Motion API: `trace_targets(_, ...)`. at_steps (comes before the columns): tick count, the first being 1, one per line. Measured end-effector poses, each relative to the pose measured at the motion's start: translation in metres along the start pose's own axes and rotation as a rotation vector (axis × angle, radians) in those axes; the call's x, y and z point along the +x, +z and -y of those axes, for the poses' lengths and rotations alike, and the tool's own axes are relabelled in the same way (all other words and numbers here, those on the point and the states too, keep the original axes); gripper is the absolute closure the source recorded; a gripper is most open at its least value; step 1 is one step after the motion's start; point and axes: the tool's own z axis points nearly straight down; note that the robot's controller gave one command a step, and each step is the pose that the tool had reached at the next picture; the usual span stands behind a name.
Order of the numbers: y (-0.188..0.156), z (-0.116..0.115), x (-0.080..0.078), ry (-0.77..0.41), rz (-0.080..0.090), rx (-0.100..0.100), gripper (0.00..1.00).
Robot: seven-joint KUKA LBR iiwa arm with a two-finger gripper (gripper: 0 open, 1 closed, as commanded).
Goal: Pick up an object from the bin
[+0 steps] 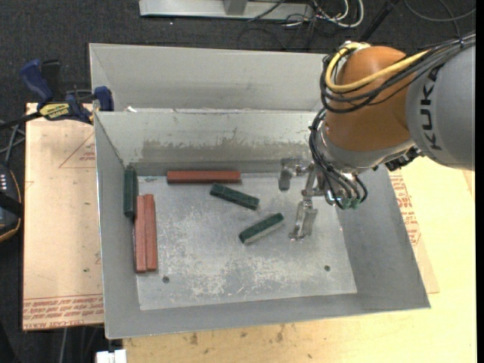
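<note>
The robot's fingers hang spread and empty, with a dark green block lying just beside them.

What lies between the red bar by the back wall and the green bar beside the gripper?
A second green bar, seen in the camera view.

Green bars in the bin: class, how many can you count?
3 green bars: one along the left wall, one near the middle, one lower right of it. The arm might hide more.
</note>
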Motion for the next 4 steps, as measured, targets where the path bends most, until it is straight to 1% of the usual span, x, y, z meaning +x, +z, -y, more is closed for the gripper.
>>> trace_targets(1,-0.004,0.0,-0.002,0.0,0.008,0.0,0.0)
trace_targets(2,0.048,-0.005,-0.012,-0.093,0.012,0.0,0.0)
trace_targets(3,0.071,-0.01,-0.024,-0.309,0.007,0.001,0.0)
trace_targets(4,0.098,-0.011,-0.026,-0.142,0.007,0.0,0.0)
